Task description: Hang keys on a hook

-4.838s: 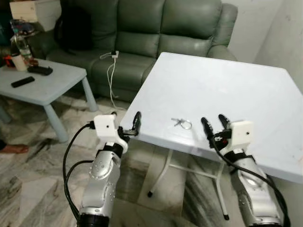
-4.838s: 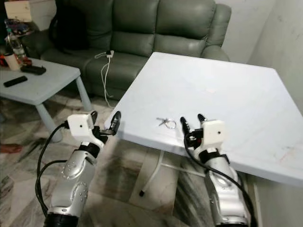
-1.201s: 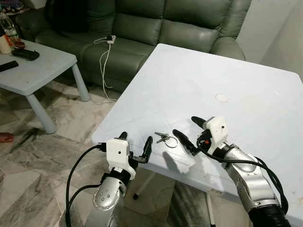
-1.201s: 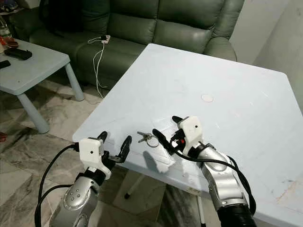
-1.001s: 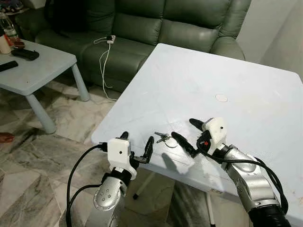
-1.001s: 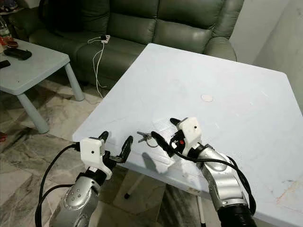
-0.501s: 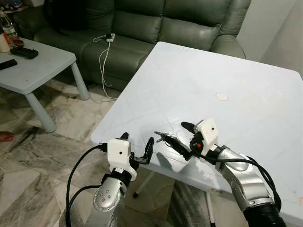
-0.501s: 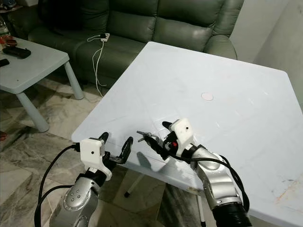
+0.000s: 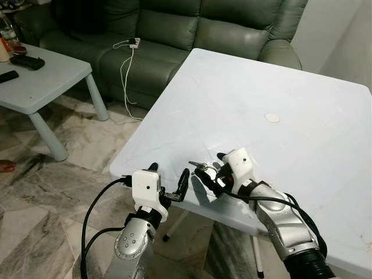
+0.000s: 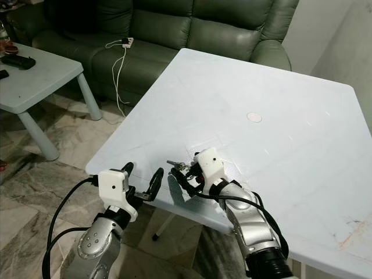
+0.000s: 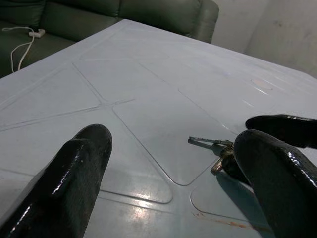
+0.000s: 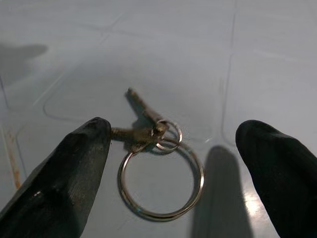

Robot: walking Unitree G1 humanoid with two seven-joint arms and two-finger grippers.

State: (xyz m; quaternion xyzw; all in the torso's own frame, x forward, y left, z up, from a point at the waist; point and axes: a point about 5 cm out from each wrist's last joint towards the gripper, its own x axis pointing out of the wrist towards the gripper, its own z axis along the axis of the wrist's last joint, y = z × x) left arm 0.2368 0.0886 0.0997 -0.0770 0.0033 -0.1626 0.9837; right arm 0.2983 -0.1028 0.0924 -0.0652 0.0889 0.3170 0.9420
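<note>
- the keys (image 12: 148, 130) lie flat on the white table (image 9: 279, 87), close to its near edge and toward the corner on the robot's left.
- two small keys hang on little rings, and these join a big ring (image 12: 161, 183) that lies flat too.
- the right gripper (image 12: 173, 163) is low over the keys. its two black fingers (image 12: 74, 163) are spread wide, one on each side of the keys.
- one finger tip is just beside a key. i cannot tell if it touches. the gripper holds nothing.
- from the head, the right gripper (image 9: 214, 172) and its white wrist block sit right at the keys, and the silver right arm (image 9: 285, 224) comes up from below.
- the left gripper (image 9: 168, 180) is at the table's near edge, just to the left of the keys. its fingers (image 11: 74, 173) are open wide and it holds nothing.
- black cables (image 9: 93, 215) loop down beside the silver left arm (image 9: 131, 247).
- a small round mark (image 9: 271, 118) is farther back on the table.
- behind the table is a green sofa (image 9: 192, 29) with a white cord (image 9: 125, 58) on its seat.
- a small pale blue table (image 9: 40, 75) stands on the left with dark things on it.
- the floor (image 9: 52, 192) looks like grey marble.
</note>
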